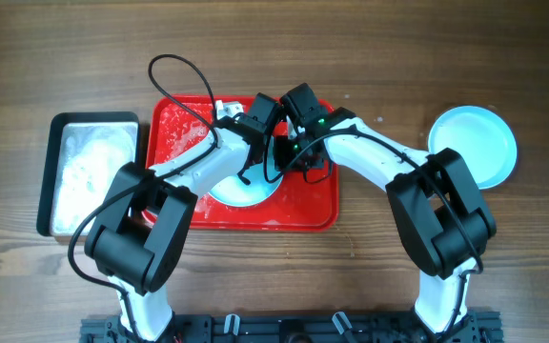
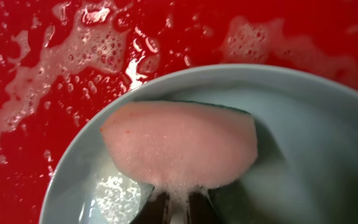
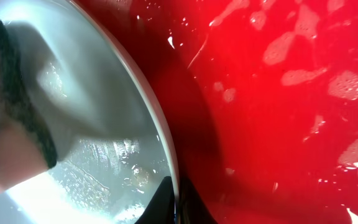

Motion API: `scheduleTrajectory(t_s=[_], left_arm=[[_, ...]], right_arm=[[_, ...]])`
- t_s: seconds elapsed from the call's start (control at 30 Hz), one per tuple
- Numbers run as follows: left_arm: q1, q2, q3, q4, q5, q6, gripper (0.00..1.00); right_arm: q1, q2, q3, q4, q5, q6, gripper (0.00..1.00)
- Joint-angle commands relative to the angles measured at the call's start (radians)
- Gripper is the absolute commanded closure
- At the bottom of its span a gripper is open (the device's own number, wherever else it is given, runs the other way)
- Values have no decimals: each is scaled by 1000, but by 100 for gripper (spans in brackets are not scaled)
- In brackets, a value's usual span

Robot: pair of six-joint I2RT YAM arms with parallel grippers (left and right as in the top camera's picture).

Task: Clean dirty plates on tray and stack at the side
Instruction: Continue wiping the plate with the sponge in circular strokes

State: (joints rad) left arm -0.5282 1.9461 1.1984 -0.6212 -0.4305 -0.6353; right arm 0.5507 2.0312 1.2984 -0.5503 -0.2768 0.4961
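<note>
Overhead: red tray (image 1: 303,214) at centre of the worktop (image 1: 46,57), both arms converging over it. One pale turquoise plate (image 1: 241,195) lies on the tray's lower middle, mostly hidden under the arms. Second plate (image 1: 473,145) sits on the bare worktop at far right of frame, well apart from the tray; cannot tell whether another lies beneath it. Grey pan (image 1: 93,117) with black rim stands just left of the tray, with a white foamy content. Left wrist view: left gripper (image 2: 178,204) enters from the bottom edge, fingers pressed onto a pink sponge (image 2: 179,146) with dark green backing; sponge is foamy and rests flat on the plate's inner face near its upper rim. Suds (image 2: 86,43) are scattered over the wet tray floor at upper left of that frame. Right wrist view: right gripper (image 3: 178,202) at bottom centre, one finger either side of the plate's rim, pinching it; plate surface wet, with soapy streaks near the lower left; sponge edge visible at far left of frame
</note>
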Motion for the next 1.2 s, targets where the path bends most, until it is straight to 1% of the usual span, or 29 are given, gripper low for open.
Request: scheduleTrajectory(t_s=[0.0,0.07,0.13,0.23,0.3,0.4,0.43,0.5,0.53,0.57,0.67,0.77,0.8,0.87,0.97,1.0,1.03,1.1,1.17], left_arm=[[-6,34,-3,40,219,29,96],[-6,34,-3,45,347,103,96],[0,34,-3,46,505,214,96],[23,34,-3,6,669,296,96],[47,34,-3,-47,677,297,96],[102,34,-3,-156,676,364,96],[126,34,-3,-191,657,367,96],[176,34,-3,-245,587,358,96],[198,34,-3,-262,536,332,96],[235,34,-3,-278,444,281,96],[289,34,-3,-243,322,223,96],[312,34,-3,-127,310,161,96],[308,34,-3,-78,315,135,96],[296,34,-3,-17,350,130,96],[268,34,-3,47,483,134,96],[250,34,-3,58,558,156,96],[231,34,-3,64,642,212,96],[208,34,-3,51,707,268,96],[188,34,-3,16,728,293,96]], right_arm=[[14,47,-18,-11,73,-15,96],[14,47,-18,-11,72,-15,96],[14,47,-18,-11,72,-14,96],[14,47,-18,-11,72,-15,96],[14,47,-18,-12,72,-15,96],[14,47,-18,-11,72,-15,96],[14,47,-18,-11,72,-15,96],[14,47,-18,-12,72,-15,96],[14,47,-18,-12,72,-14,96],[14,47,-18,-12,72,-14,96],[14,47,-18,-11,72,-14,96],[14,47,-18,-11,72,-14,95],[14,47,-18,-11,72,-14,96],[14,47,-18,-11,72,-14,96],[14,47,-18,-11,73,-15,96],[14,47,-18,-11,73,-15,96],[14,47,-18,-11,73,-14,96],[14,47,-18,-11,73,-14,96],[14,47,-18,-11,73,-15,96]])
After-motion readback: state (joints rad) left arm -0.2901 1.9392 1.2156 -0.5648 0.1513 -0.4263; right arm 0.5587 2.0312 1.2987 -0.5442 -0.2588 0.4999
